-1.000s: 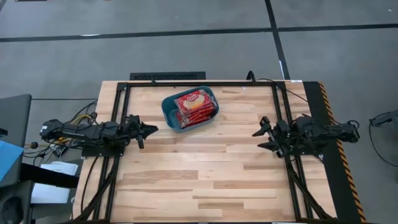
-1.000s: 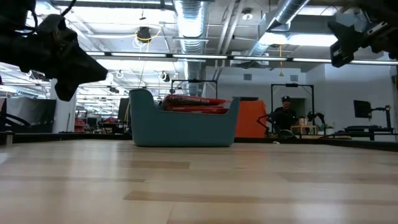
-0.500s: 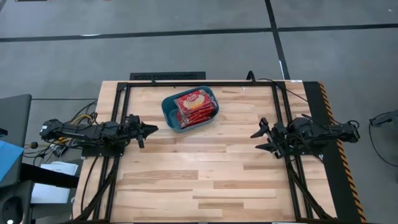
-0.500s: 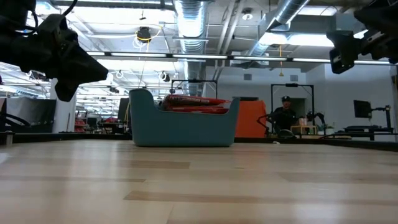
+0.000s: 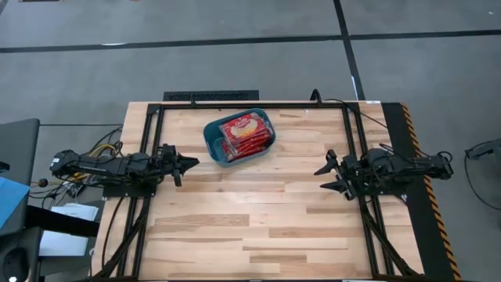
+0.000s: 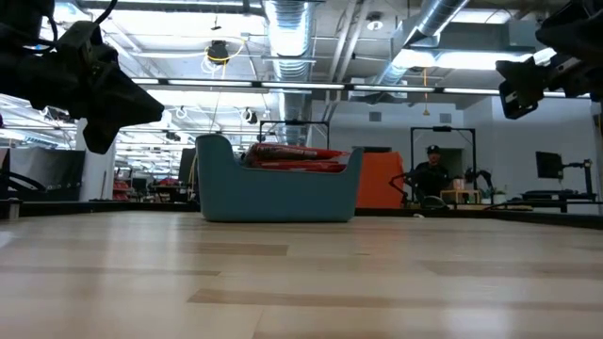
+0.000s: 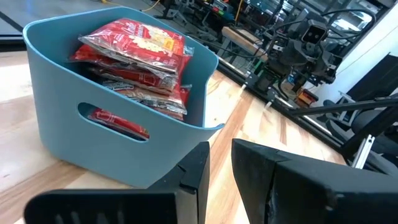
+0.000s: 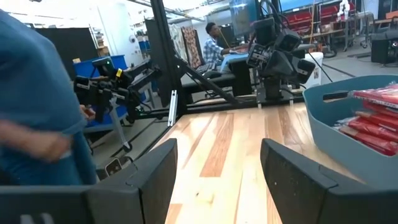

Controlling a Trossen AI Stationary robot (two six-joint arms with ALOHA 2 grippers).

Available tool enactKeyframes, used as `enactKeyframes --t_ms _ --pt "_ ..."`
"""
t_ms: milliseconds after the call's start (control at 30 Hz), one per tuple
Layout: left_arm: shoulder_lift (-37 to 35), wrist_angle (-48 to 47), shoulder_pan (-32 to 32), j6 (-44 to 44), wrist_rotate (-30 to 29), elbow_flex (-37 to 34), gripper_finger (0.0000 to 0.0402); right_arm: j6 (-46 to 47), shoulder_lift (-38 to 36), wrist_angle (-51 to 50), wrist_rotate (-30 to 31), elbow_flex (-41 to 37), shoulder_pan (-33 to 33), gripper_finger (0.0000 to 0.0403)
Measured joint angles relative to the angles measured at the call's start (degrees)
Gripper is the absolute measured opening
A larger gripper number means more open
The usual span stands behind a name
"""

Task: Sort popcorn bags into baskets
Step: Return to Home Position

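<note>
The teal-blue tub (image 5: 213, 139) stands on its base on the table's far middle, with several red popcorn bags (image 5: 246, 134) stacked inside; it also shows in the low view (image 6: 278, 188) and the left wrist view (image 7: 93, 124). My left gripper (image 5: 192, 163) hovers at the table's left side, near the tub, with a narrow gap between its fingers (image 7: 221, 168), empty. My right gripper (image 5: 327, 176) hovers at the right side, open and empty (image 8: 217, 168).
A black frame (image 5: 250, 104) runs along the table's far edge and down both sides. The wooden tabletop (image 5: 250, 211) spreads out between the arms and toward the near edge. A person (image 6: 431, 174) sits in the room beyond the table.
My right gripper has sunk slightly. The left arm, the tub and the bags have kept still.
</note>
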Motion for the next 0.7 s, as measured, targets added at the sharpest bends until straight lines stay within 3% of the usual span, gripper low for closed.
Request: enactKeyframes --t_ms 700 --pt "0.0 -0.01 0.0 -0.02 0.04 -0.07 0.0057 -0.02 -0.02 -0.6 0.0 -0.02 0.01 0.0255"
